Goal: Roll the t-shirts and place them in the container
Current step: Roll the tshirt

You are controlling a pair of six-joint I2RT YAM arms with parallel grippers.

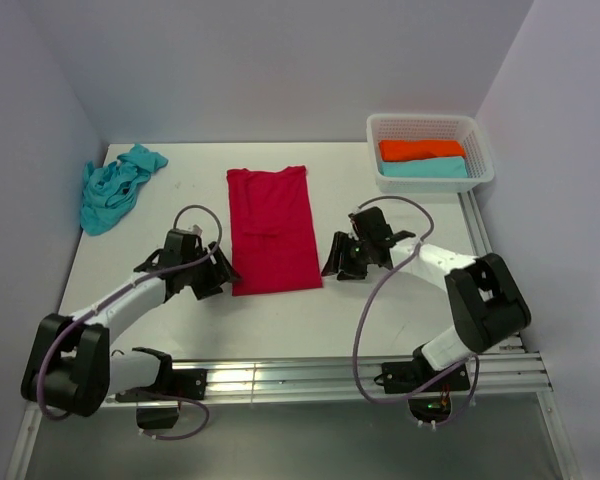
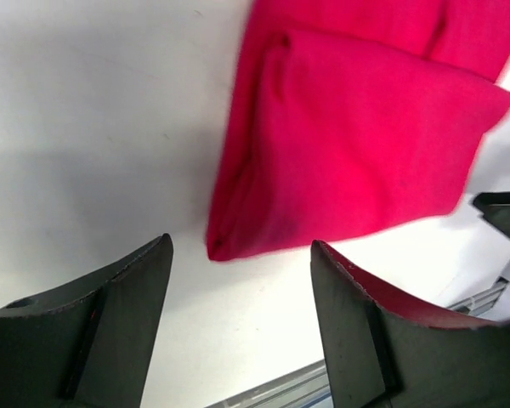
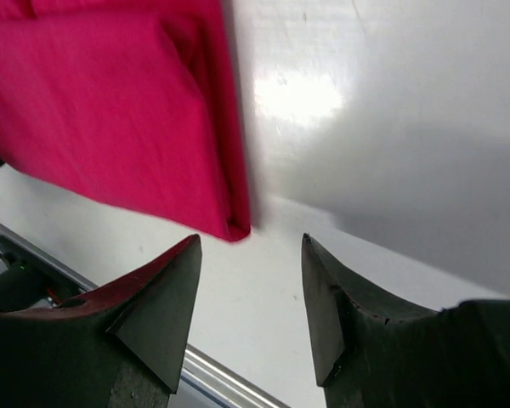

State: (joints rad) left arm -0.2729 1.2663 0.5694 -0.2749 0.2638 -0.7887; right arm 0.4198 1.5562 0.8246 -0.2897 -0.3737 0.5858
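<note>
Red t-shirt [image 1: 271, 230]: folded to a long strip, flat at mid-table; wrist views crop it to its near corners, edges blurred
Left gripper [image 1: 223, 272]: jaws apart, empty, just beside the near-left corner
Right gripper [image 1: 333, 263]: jaws apart, empty, just beside the near-right corner
Turquoise t-shirt [image 1: 115, 187]: crumpled, far left
Basket [image 1: 435, 184]: far right, holding orange t-shirt [image 1: 422, 149] and second turquoise t-shirt [image 1: 425, 168], both partly hidden by its wall
Table [image 1: 340, 190]: white
Walls [image 1: 280, 60]: pale lilac
</note>
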